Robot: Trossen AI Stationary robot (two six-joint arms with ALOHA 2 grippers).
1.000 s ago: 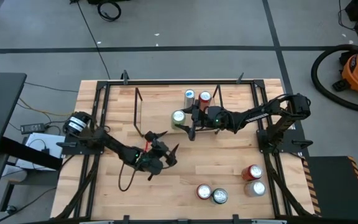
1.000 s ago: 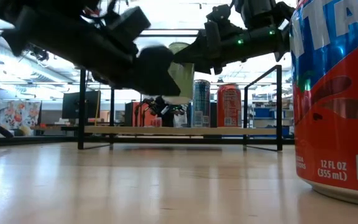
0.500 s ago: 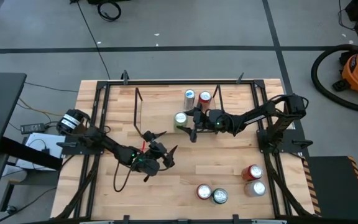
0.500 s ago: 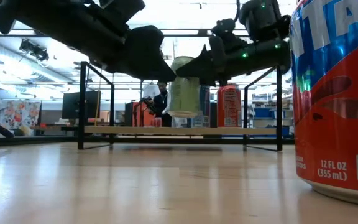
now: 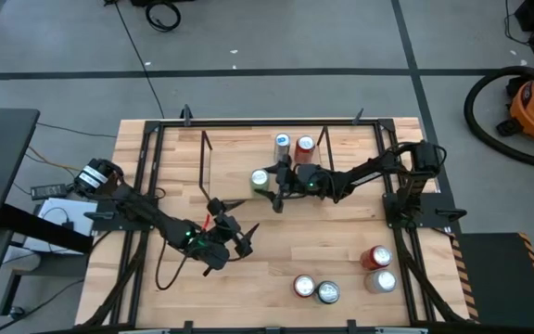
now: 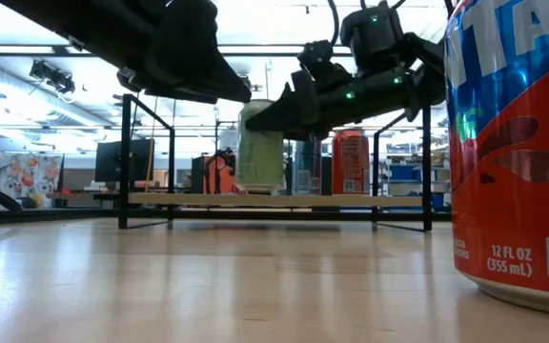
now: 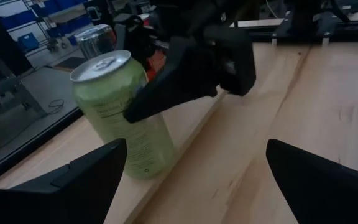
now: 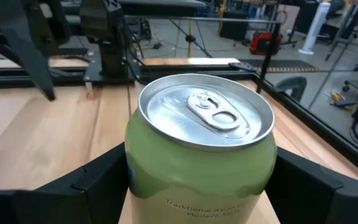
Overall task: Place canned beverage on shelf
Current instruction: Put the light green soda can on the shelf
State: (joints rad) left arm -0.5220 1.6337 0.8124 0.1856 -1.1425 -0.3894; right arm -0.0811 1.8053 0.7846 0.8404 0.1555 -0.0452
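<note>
Green and upright, a drink can (image 5: 260, 180) sits clamped in the right end effector (image 5: 273, 183), one dark finger on each side of its body, as the right wrist view shows with the can's silver top (image 8: 207, 111) filling the space between them. Seen from above, the can is over the light wood deck of the shelf (image 5: 230, 172), at its front edge, near the middle from left to right. From the low view the green can (image 6: 259, 146) appears close above the deck (image 6: 274, 200), though whether its base touches the wood is hard to tell from this angle. Two more cans, one blue (image 5: 283, 143) and one red (image 5: 305, 145), stand side by side on the deck near the far rail, behind the held can.

Left of centre on the tabletop (image 5: 341, 241), the left end effector (image 5: 235, 239) hangs over bare wood nearer the front edge, close to the front of the shelf, its fingers spread wide and holding nothing; its wrist camera looks across at the green can (image 7: 120, 112) and the right arm's dark finger (image 7: 191, 68) against it.

Four other cans stand at the front right of the tabletop: a red one (image 5: 375, 257) with a silver one (image 5: 384, 279) beside it, and another pair (image 5: 315, 289) closer to the middle. One red can (image 6: 515, 143) looms large at the edge of the low view.
</note>
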